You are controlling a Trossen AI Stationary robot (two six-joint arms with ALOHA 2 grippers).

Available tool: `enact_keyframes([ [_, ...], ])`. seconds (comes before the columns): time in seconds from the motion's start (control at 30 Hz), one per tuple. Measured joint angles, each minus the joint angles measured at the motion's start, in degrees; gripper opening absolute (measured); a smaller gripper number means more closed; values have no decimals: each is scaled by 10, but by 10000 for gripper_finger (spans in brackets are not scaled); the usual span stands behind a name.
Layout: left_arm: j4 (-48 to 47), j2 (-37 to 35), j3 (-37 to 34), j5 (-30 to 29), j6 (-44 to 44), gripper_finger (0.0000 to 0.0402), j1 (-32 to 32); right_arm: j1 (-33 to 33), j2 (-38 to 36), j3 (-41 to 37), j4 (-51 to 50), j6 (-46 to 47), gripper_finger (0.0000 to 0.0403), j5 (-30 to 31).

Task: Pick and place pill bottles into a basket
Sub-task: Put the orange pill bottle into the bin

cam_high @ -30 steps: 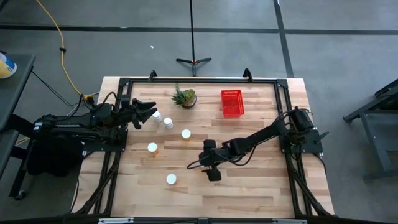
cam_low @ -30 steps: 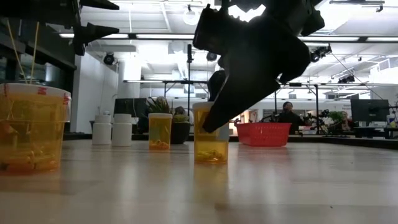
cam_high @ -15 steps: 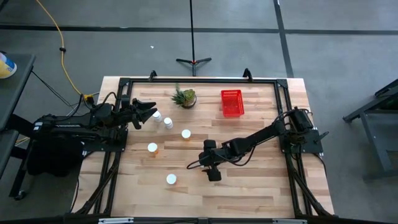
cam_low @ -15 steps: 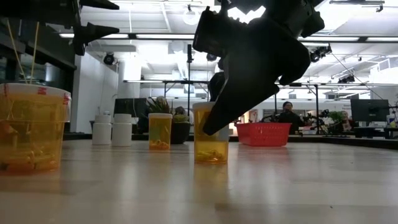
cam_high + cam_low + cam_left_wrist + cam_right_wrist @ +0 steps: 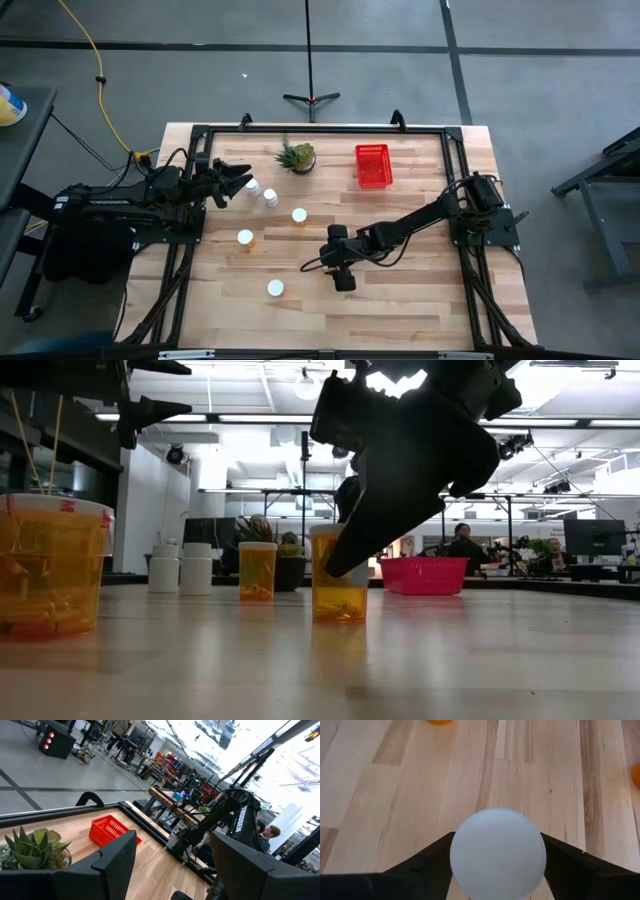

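My right gripper [image 5: 342, 280] hangs near the table's middle front, fingers pointing down, closing on a pill bottle whose white cap [image 5: 497, 851] fills the gap between them. In the low view this bottle [image 5: 335, 595] stands on the table behind one dark finger [image 5: 360, 535]. Several other orange bottles stand upright: two [image 5: 252, 186] [image 5: 270, 197] near my left gripper, and others [image 5: 299, 215] [image 5: 245, 237] [image 5: 275, 288]. My left gripper [image 5: 238, 180] is open and empty, raised at the table's left. The red basket [image 5: 373, 165] stands at the far side. My right gripper has the pill bottle between its two fingers, one on each side [image 5: 445, 851], coming from above and pointing down. The cap hides the exact place where they will touch. The low view shows a fingertip [image 5: 340, 565] at the bottle's upper body. The bottle stands upright with its base on the table.
A small green potted plant [image 5: 297, 156] stands at the far side, left of the basket. A black frame [image 5: 320, 130] runs round the table's edges. Bare wood lies between the right gripper and the basket. A person [image 5: 462, 545] sits in the room beyond.
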Motion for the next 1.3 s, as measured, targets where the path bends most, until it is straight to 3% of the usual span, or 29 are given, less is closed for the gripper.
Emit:
enact_keyframes([
  [0.47, 0, 0, 0, 0, 0, 289, 0, -1, 0, 0, -4, -4, 237, 7],
  [0.87, -10, 0, 0, 0, 0, 289, 0, -1, 0, 0, -4, -4, 194, 7],
  [1.3, -16, 0, 0, 0, 0, 289, 0, -15, -5, 0, -4, 39, 194, 23],
])
